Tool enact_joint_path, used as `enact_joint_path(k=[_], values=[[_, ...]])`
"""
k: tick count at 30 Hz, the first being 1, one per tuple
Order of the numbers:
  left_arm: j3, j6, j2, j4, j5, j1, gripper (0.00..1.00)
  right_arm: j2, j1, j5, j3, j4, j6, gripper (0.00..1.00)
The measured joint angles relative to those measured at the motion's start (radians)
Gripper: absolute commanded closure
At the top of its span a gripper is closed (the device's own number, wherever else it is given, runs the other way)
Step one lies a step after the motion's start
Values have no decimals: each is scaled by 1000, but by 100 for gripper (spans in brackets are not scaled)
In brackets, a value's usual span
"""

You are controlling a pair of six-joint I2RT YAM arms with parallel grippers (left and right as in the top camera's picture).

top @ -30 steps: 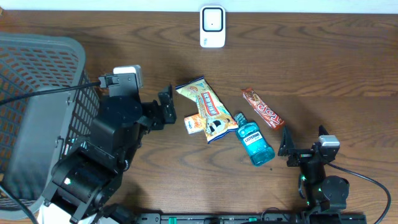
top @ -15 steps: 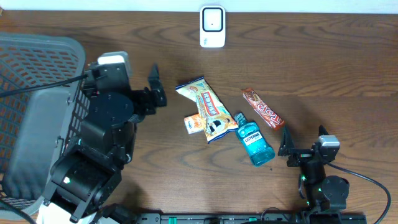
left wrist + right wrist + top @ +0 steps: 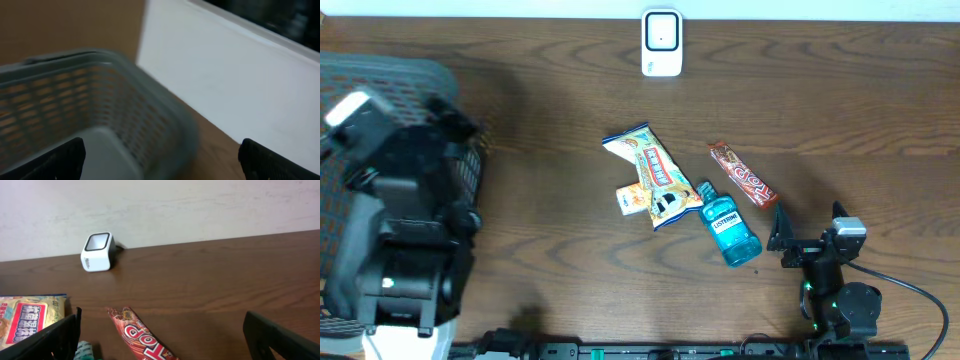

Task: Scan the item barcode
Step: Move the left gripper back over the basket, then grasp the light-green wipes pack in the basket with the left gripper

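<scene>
Several items lie mid-table: a yellow snack bag (image 3: 655, 172), a small orange packet (image 3: 632, 199), a blue mouthwash bottle (image 3: 728, 225) and a red chocolate bar (image 3: 742, 173). The white barcode scanner (image 3: 661, 42) stands at the back edge. My left gripper (image 3: 458, 120) hangs open and holds nothing over the grey basket (image 3: 380, 75), far from the items. Its wrist view shows the left gripper (image 3: 162, 150) above the basket's rim (image 3: 100, 57). My right gripper (image 3: 807, 222) rests open near the front, just right of the bottle. From the right gripper (image 3: 162, 330), the red bar (image 3: 142, 337) lies ahead and the scanner (image 3: 97, 252) beyond.
The basket fills the table's left end, with the left arm's bulk above it. A white wall (image 3: 200, 205) runs behind the table. Bare brown wood lies between basket and items, and to the right of the red bar.
My left arm has swung left, from beside the snack bag to above the basket, its gripper still open and holding nothing. The right arm and the items have not moved.
</scene>
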Motion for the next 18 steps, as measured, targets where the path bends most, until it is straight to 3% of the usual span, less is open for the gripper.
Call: enact_joint_path(k=[11,18], values=[[8,-398,103,-287,151,392,2,0,0,0,0,0,0,1],[9,-500,245,-326,340,563,2,0,0,0,0,0,0,1]])
